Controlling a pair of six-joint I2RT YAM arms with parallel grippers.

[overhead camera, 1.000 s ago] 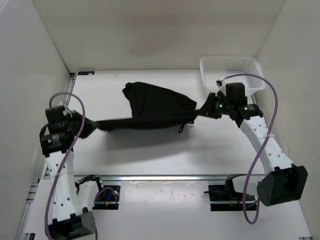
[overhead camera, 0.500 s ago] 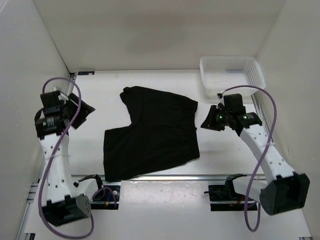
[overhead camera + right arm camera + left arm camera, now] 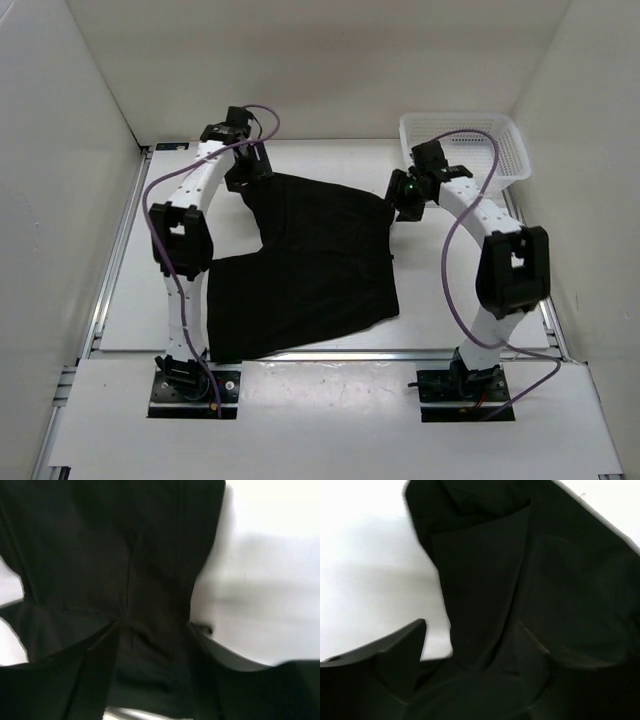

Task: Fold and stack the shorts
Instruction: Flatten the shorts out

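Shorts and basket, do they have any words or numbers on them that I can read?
None: there are no words, numbers or signs to read in any view. The shorts are plain black, and the white basket shows no label.

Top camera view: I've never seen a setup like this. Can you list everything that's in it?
shorts: one pair, black, spread flat mid-table.
basket: one, white mesh, far right corner of the table.
table: one, white, between white walls.
rail: one, silver, along the table's near edge.
cables: two, purple, one looping along each arm.
left arm: one, white with black joints, reaching to the far left.
right arm: one, white with black joints, reaching towards the basket.
left tool: one, black, over the shorts' far left corner.
right tool: one, black, over the shorts' far right corner.
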